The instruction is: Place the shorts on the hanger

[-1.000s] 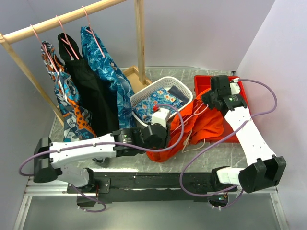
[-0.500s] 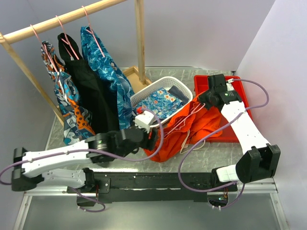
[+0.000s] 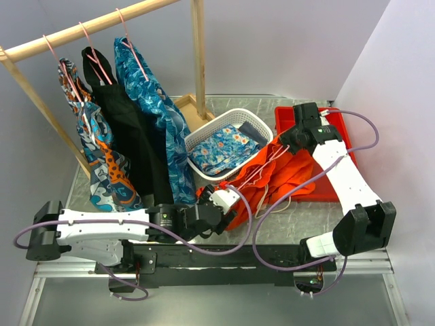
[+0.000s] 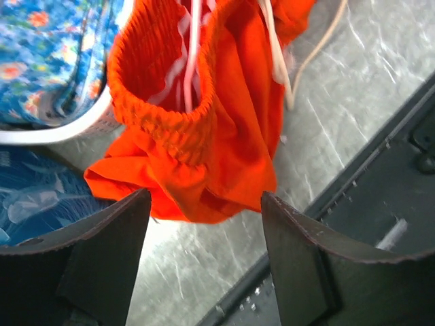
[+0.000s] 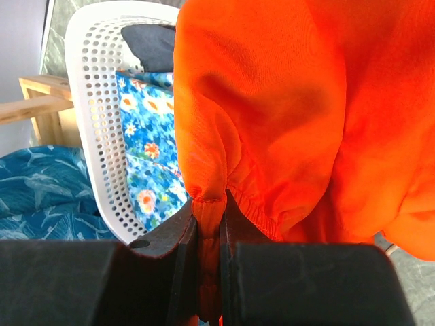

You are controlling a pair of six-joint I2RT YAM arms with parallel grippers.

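Just in front of the white basket [image 3: 211, 124], the left gripper [image 4: 204, 204] hangs with fingers spread wide, gripping nothing. The orange shorts [image 3: 272, 180] lie heaped against the basket's near-right side. Farther back, right of the basket, the right gripper [image 5: 209, 217] pinches their fabric between narrow fingers.

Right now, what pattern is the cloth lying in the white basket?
The cloth is blue floral; right wrist view shows it best.

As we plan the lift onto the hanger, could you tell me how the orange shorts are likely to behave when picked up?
Probably very floppy: the shorts sag in loose folds from the right fingers, which pinch one edge. Likely light, since that small pinch holds them up. The drawstring trails loose and could snag.
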